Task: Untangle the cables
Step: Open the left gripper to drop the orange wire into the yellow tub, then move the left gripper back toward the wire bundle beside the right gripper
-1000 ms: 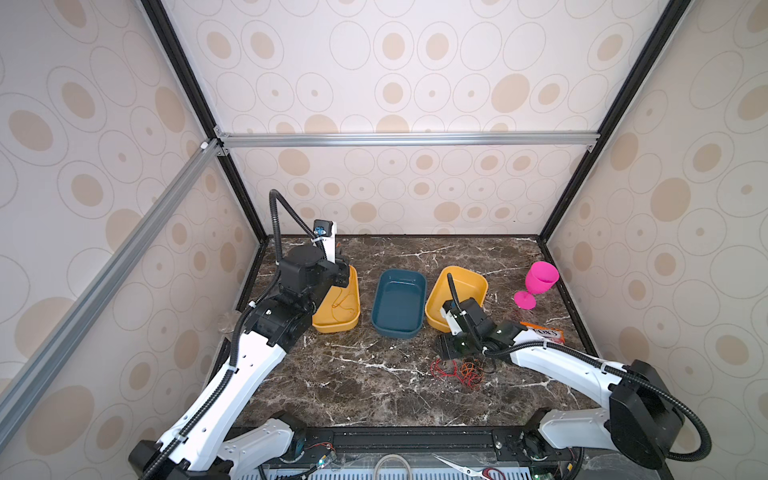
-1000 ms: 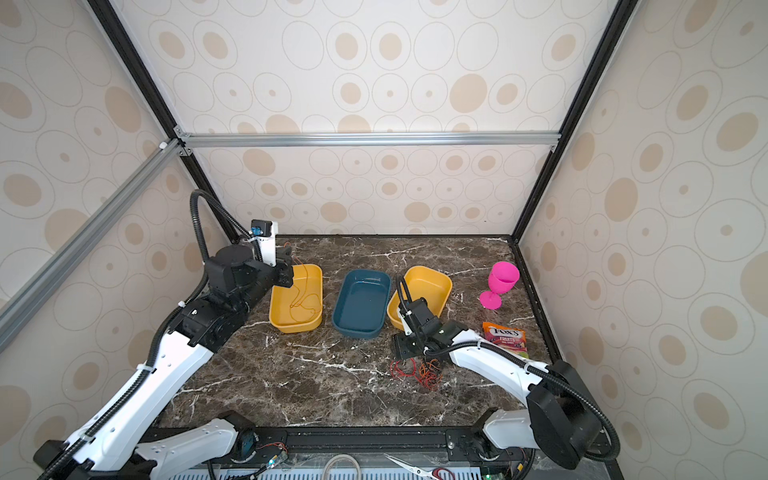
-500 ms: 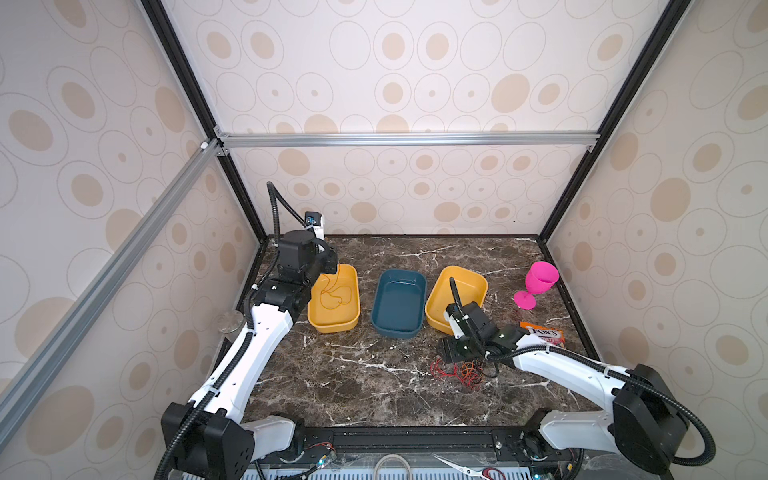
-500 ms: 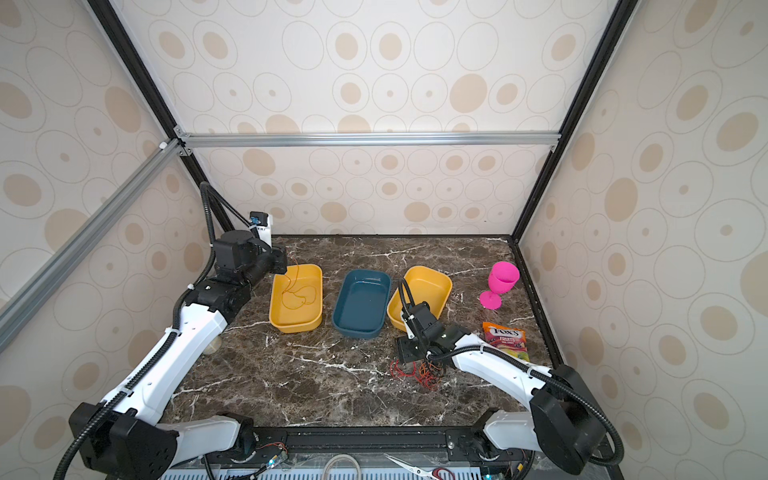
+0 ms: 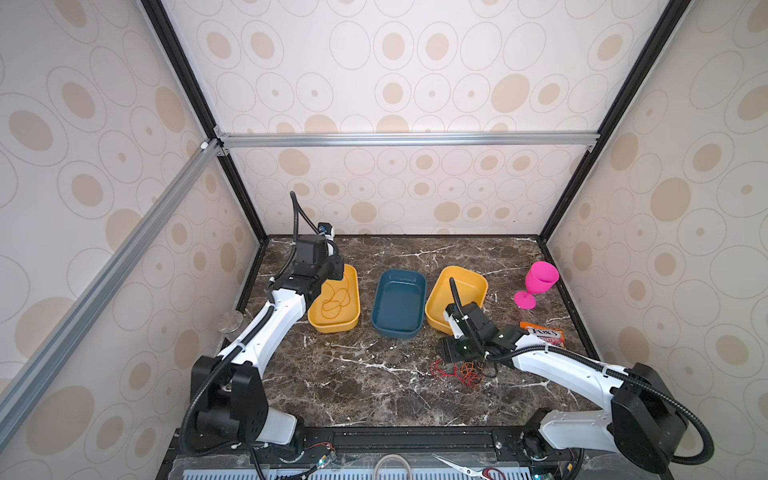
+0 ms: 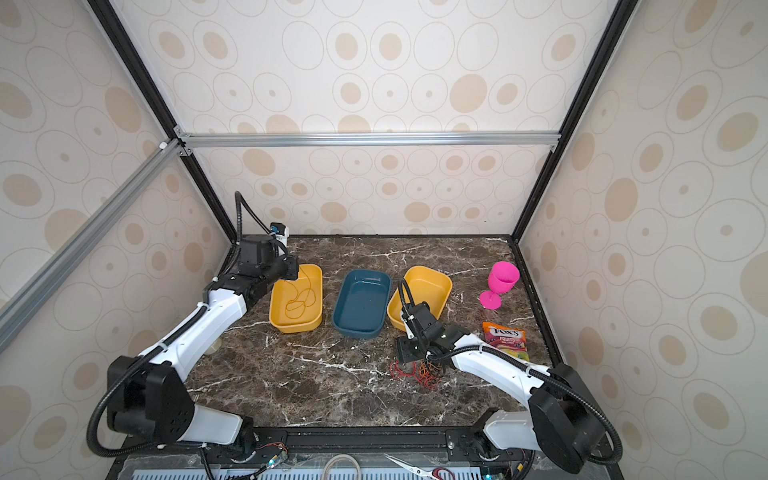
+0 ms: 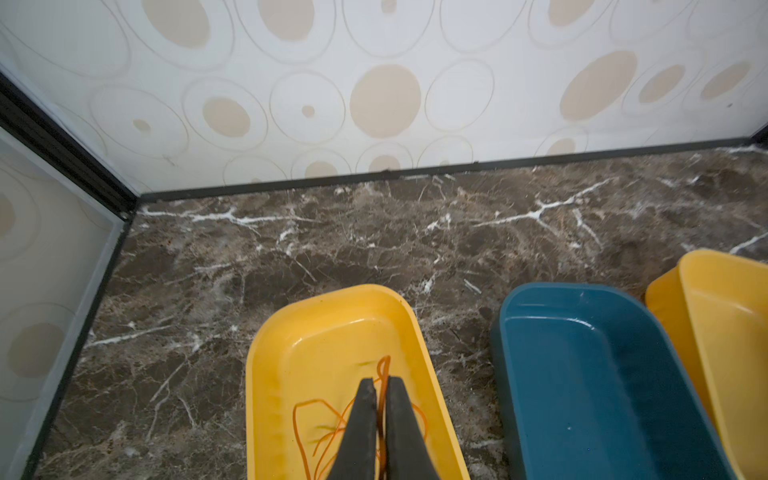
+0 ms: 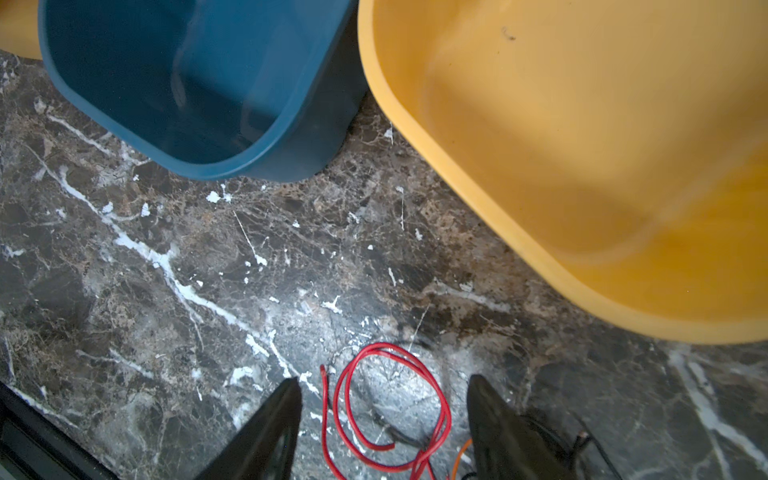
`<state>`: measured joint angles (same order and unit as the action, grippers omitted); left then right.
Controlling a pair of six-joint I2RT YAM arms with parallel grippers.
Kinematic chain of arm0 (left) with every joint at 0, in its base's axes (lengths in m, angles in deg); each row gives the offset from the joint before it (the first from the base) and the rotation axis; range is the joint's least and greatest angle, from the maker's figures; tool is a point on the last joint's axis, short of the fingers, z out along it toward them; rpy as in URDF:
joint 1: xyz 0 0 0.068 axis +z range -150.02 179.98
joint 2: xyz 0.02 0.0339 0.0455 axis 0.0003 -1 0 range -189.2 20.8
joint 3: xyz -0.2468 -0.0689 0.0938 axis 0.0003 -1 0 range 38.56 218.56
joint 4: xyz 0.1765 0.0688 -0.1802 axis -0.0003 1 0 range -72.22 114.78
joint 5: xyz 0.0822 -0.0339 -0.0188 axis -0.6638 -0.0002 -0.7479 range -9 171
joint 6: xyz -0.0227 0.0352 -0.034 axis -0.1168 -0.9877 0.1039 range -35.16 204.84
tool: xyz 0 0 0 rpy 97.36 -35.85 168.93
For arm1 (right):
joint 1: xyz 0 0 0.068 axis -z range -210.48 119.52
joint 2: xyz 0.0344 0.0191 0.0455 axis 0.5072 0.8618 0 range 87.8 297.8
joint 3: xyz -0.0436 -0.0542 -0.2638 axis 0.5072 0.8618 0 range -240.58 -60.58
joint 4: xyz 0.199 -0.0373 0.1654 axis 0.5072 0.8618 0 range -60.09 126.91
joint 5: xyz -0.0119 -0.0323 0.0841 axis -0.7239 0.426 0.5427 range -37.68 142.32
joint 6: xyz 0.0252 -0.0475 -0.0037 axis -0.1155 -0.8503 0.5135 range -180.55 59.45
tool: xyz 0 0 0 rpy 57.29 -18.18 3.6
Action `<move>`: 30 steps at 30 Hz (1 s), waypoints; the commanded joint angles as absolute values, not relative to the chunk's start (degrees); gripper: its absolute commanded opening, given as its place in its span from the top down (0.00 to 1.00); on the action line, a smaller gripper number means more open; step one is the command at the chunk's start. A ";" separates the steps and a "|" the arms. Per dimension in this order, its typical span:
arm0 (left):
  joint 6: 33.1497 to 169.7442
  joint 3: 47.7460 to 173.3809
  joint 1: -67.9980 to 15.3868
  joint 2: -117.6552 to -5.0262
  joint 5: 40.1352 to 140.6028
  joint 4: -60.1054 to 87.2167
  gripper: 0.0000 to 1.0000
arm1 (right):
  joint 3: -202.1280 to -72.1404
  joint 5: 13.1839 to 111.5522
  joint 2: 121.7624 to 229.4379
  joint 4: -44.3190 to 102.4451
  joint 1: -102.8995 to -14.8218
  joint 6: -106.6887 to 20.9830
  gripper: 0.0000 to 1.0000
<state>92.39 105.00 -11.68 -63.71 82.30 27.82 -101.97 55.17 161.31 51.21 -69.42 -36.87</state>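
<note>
The left gripper (image 7: 380, 380) is standing over the far end of the left yellow tray (image 5: 332, 328), its jaws almost together and pinching the orange cable (image 7: 383, 365) that is running up between them. Compared with a second ago, the left arm has dropped lower and drawn back toward the far-left corner, so the tray floor is now showing in both top views, with the cable's loops lying slack on it (image 6: 299, 303) and one strand rising to the jaws. This is indicating that one cable is separated from the rest and delivered to a tray of its own; only the release appears to be outstanding. The right gripper (image 8: 384, 379) has hardly shifted. It is hovering low over the marble table (image 5: 374, 374) with jaws spread wide, straddling a loop of the red cable (image 8: 380, 348) without closing on it. The remaining tangle (image 5: 461, 372) of red, orange and black strands is lying near and right of centre, just in front of the right yellow tray (image 5: 461, 286). The blue tray (image 5: 399, 299) between the two yellow ones is holding nothing, so most of the sorting is judged to be ahead.
</note>
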 commanded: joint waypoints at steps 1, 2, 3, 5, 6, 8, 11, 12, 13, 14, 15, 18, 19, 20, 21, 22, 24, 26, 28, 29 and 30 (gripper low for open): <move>94.61 105.18 -10.83 -66.46 82.51 29.38 0.92 | -100.90 54.87 161.68 50.63 -69.65 -36.36 0.34; 95.70 104.74 -10.83 -67.17 82.12 29.11 0.92 | -100.75 54.82 161.63 50.57 -69.61 -36.40 0.35; 96.72 104.07 -10.75 -67.71 81.61 28.59 0.94 | -100.73 54.69 161.63 50.49 -69.64 -36.51 0.35; 98.89 103.11 -10.74 -69.13 80.83 28.41 0.97 | -100.67 54.56 161.65 50.39 -69.67 -36.71 0.34; 99.76 102.70 -10.74 -69.94 80.58 28.56 0.97 | -100.61 54.53 161.62 50.46 -69.66 -36.81 0.35; 100.91 102.05 -10.74 -71.20 80.15 28.65 0.97 | -100.57 54.49 161.54 50.39 -69.62 -37.07 0.35; 101.60 102.21 -10.73 -72.47 80.20 30.37 0.88 | -100.23 53.91 161.40 50.30 -69.65 -37.49 0.34; 101.59 102.66 -10.76 -72.62 80.04 31.30 0.77 | -100.12 53.70 161.47 50.28 -69.67 -37.55 0.34; 101.41 103.08 -10.74 -72.63 79.59 32.15 0.67 | -100.04 53.47 161.51 50.30 -69.66 -37.55 0.35; 101.48 103.52 -10.74 -72.43 78.75 33.08 0.60 | -100.06 53.14 161.37 50.36 -69.63 -37.43 0.34; 101.39 103.91 -10.74 -72.21 77.84 34.01 0.54 | -99.97 53.02 161.21 50.47 -69.61 -37.20 0.34; 100.37 104.63 -10.74 -70.52 75.85 35.72 0.44 | -99.91 53.57 160.41 50.39 -69.51 -36.49 0.34; 100.01 104.79 -10.74 -69.82 75.18 36.22 0.42 | -99.91 53.63 159.96 50.51 -69.50 -36.39 0.34; 99.91 104.92 -10.74 -69.29 74.65 36.57 0.41 | -99.90 53.48 159.60 50.63 -69.51 -36.32 0.34; 99.49 104.92 -10.75 -68.56 74.26 36.82 0.41 | -99.91 53.22 159.21 50.80 -69.51 -36.25 0.34; 99.27 104.99 -10.74 -68.00 74.15 37.19 0.40 | -99.92 52.81 158.76 51.06 -69.52 -36.16 0.34; 98.50 105.51 -10.74 -67.17 74.15 38.22 0.39 | -100.03 52.09 158.16 51.81 -69.53 -36.14 0.33; 98.20 105.62 -10.74 -65.85 74.09 38.69 0.31 | -100.29 51.18 157.68 53.00 -69.51 -35.84 0.33; 98.32 105.13 -10.74 -63.77 75.46 38.22 0.27 | -100.50 50.13 157.22 54.42 -69.42 -35.26 0.33; 98.50 104.94 -10.74 -62.75 76.68 37.90 0.27 | -100.64 49.68 157.03 55.11 -69.33 -34.81 0.33; 98.67 104.57 -10.74 -61.64 78.68 37.37 0.28 | -100.74 49.06 156.90 55.89 -69.16 -34.19 0.33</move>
